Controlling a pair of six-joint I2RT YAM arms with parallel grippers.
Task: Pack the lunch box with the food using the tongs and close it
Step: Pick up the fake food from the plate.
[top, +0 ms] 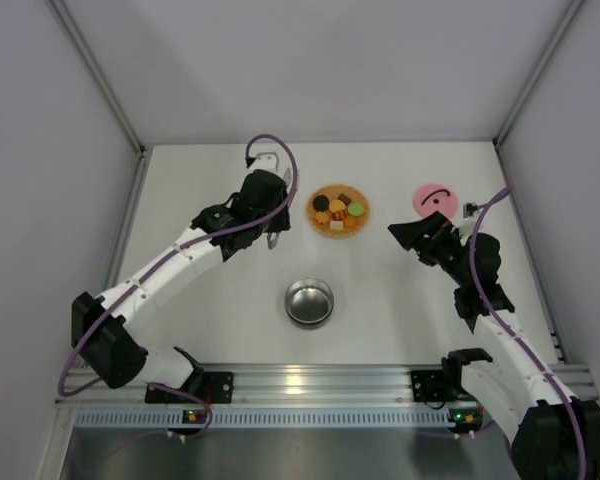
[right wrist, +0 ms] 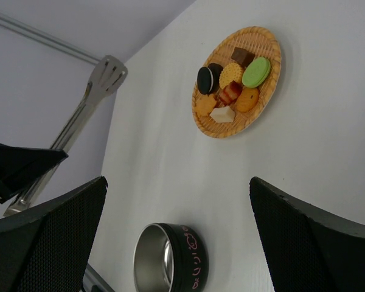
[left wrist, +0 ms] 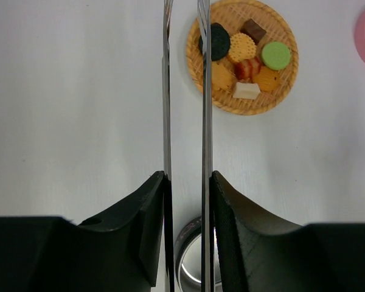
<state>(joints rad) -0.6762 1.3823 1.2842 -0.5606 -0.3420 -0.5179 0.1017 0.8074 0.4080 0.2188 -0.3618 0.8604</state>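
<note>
My left gripper is shut on the tongs, one finger pressed against each silver arm, a narrow gap between the arms. They are held above the table, and their scalloped tip shows in the right wrist view. The steel lunch box stands open and empty at the near middle, and its rim shows below my left jaws. Food pieces lie on a woven plate. The pink lid lies at the far right. My right gripper is open and holds nothing.
White walls enclose the table on the left, back and right. An aluminium rail runs along the near edge between the arm bases. A purple cable loops above my left wrist.
</note>
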